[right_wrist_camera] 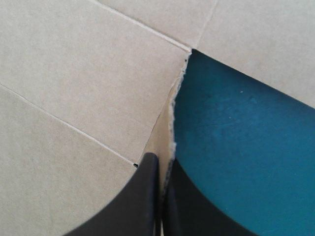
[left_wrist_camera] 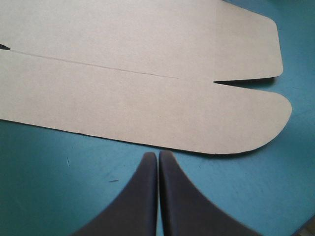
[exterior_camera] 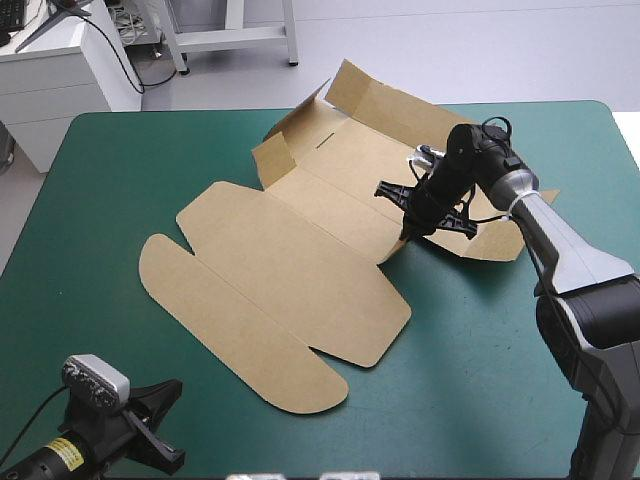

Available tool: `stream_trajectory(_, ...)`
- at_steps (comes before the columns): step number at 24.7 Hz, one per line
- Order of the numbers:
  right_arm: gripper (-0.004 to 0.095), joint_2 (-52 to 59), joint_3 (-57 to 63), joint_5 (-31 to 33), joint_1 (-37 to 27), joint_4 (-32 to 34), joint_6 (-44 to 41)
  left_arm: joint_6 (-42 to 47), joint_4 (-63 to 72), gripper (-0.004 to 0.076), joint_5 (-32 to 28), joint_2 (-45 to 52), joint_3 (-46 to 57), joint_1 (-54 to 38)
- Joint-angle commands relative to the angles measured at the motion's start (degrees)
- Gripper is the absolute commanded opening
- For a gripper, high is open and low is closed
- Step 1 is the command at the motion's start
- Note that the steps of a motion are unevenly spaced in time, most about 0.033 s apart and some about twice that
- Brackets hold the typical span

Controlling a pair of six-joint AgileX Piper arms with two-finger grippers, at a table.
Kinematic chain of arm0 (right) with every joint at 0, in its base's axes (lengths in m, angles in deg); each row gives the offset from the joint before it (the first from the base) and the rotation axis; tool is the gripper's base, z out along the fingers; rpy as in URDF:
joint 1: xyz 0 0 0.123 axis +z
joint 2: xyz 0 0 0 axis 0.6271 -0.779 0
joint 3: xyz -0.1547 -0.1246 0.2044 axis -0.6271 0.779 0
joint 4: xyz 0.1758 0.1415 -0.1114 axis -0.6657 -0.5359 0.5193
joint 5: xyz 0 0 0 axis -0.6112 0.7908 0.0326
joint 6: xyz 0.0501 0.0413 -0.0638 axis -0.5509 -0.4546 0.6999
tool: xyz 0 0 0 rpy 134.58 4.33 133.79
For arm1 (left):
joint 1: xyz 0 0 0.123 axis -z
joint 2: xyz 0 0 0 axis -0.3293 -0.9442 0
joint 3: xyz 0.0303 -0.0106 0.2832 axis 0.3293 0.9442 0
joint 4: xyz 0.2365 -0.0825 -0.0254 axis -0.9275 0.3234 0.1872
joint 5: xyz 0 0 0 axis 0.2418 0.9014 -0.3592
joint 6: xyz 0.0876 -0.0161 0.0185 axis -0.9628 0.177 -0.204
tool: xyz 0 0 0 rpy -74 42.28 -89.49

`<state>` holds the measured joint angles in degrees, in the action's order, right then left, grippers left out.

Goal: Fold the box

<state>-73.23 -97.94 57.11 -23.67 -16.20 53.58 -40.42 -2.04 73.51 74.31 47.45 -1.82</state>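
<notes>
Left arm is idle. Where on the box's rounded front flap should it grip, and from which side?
Probably its rounded end, coming from the near table edge: the box flap lies flat on the teal-green cover, and that curved end juts free past the slit, ahead of the shut left gripper.

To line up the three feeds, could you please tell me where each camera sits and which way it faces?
High view: above and behind the robot, facing forward and down at the table and box; left arm and right arm show.
Left wrist view: over the left wrist, facing along the shut left gripper toward the rounded flap.
Right wrist view: over the right wrist, facing down the right gripper, shut on the box's cut edge.
Shared: all three show the box.
</notes>
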Motion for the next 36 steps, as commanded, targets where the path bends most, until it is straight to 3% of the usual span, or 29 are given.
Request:
stream_trajectory(1,-0.0011,3.08,-1.9,1.42,-0.09,0.67,3.59,-0.23,1.86,-0.0008,-3.6,-0.68,-1.47,0.2)
stream_trajectory(15,-0.0011,3.08,-1.9,1.42,-0.09,8.29,17.27,-0.11,2.0,-0.0008,-3.6,-0.68,-1.47,0.2)
stream_trajectory(26,-0.0014,3.08,-1.9,1.42,-0.09,30.42,43.08,-0.02,2.0,-0.0008,-3.6,-0.68,-1.47,0.2)
stream_trajectory(31,-0.0014,3.08,-1.9,-2.36,-0.76,29.27,51.96,-0.02,2.0,-0.0008,-3.6,-0.68,-1.45,0.2)
stream_trajectory(34,-0.0014,3.08,-1.9,-1.83,-0.76,29.27,56.71,-0.02,2.0,-0.0008,-3.6,-0.68,-1.45,0.2)
stream_trajectory(36,-0.0014,3.08,-1.9,0.13,-0.76,27.77,64.22,-0.02,2.0,-0.0008,-3.6,-0.68,-1.45,0.2)
